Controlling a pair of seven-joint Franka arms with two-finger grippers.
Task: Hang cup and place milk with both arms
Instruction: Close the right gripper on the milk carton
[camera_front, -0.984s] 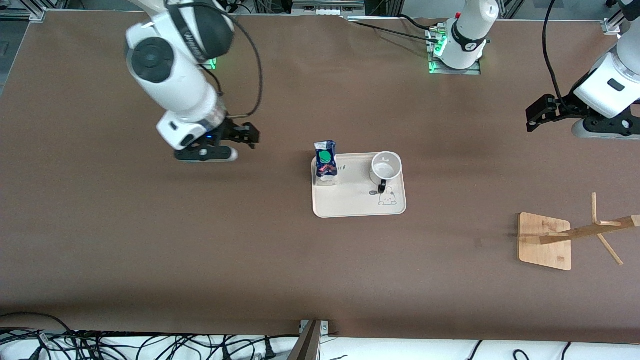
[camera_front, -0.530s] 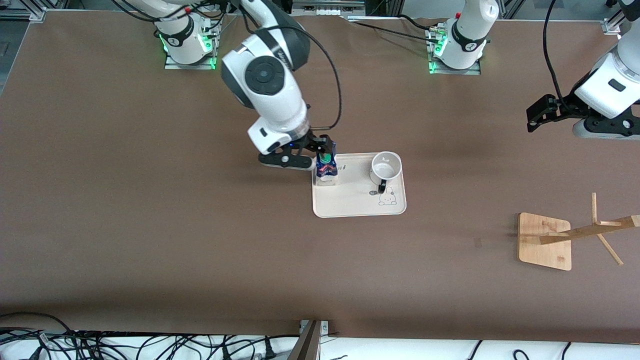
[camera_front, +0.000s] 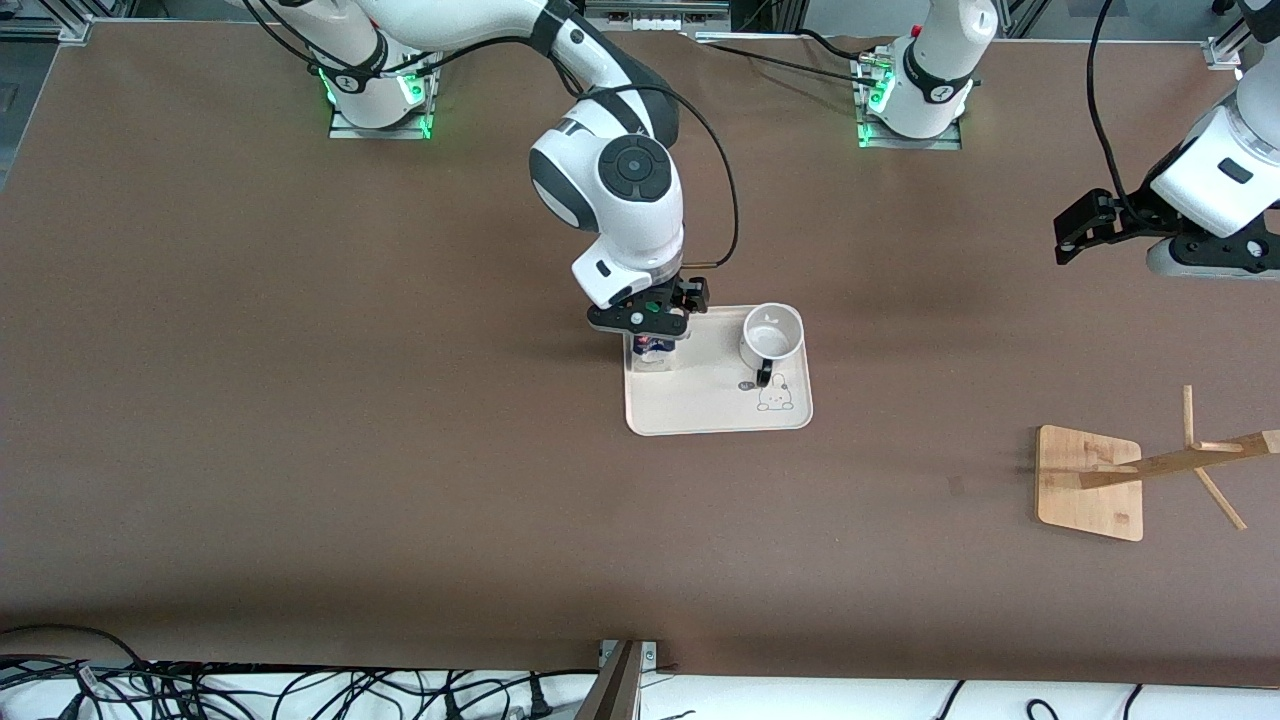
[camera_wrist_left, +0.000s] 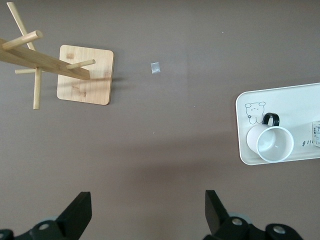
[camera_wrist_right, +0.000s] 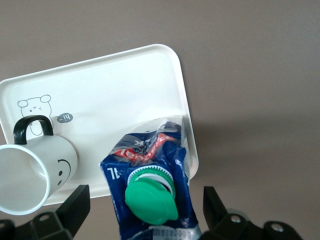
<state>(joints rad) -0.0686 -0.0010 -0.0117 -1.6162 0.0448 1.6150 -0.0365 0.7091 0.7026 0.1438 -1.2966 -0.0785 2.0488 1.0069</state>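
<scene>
Right wrist view: the right gripper (camera_wrist_right: 142, 210) is hung over the milk (camera_wrist_right: 150, 185), which stands on the tray (camera_wrist_right: 110, 85) beside the cup (camera_wrist_right: 35, 170), fingers (camera_wrist_right: 75, 202) spread wide and nothing held. Descent should be centred on the carton and closed below the green cap (camera_wrist_right: 150, 197). The left gripper (camera_wrist_left: 145, 212) is parked over bare table, likewise wide and empty.

Right gripper (camera_wrist_right: 142, 210) sits over the milk (camera_wrist_right: 150, 185), fingers spread with gaps either side of the carton; cup (camera_front: 771, 335) stands apart on the same tray (camera_front: 700, 410), bare tray between them; left gripper (camera_wrist_left: 145, 215) open over bare table; rack (camera_front: 1130, 475) well apart.
</scene>
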